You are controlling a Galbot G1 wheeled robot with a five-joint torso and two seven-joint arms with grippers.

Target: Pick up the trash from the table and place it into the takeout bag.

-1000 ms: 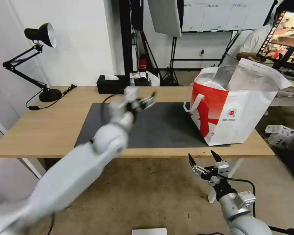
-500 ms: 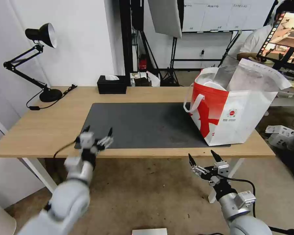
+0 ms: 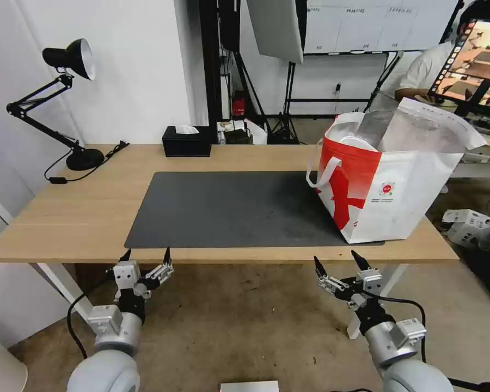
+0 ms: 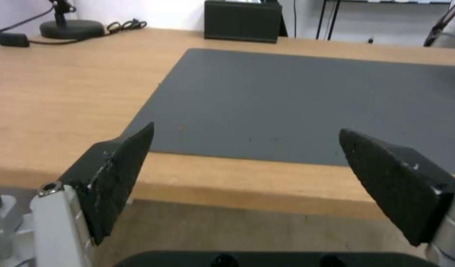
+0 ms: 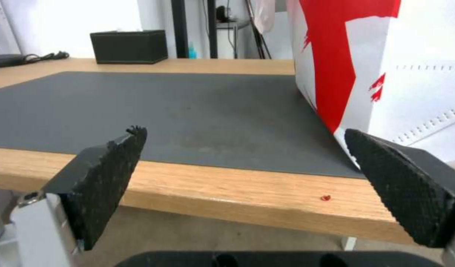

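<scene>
1. The left claw (image 3: 146, 258) hangs below the front edge of the surface (image 3: 65, 218), its fingers spread wide with nothing between them.
2. The right claw (image 3: 337, 262) sits likewise below the front edge, wide open and empty.
3. The bag (image 3: 389, 190) stands upright at the right end of the grey mat (image 3: 228, 209).
4. A white bowl rim (image 3: 356, 142) shows inside the bag.
5. A black tissue box (image 3: 187, 141) sits at the far edge.
</scene>
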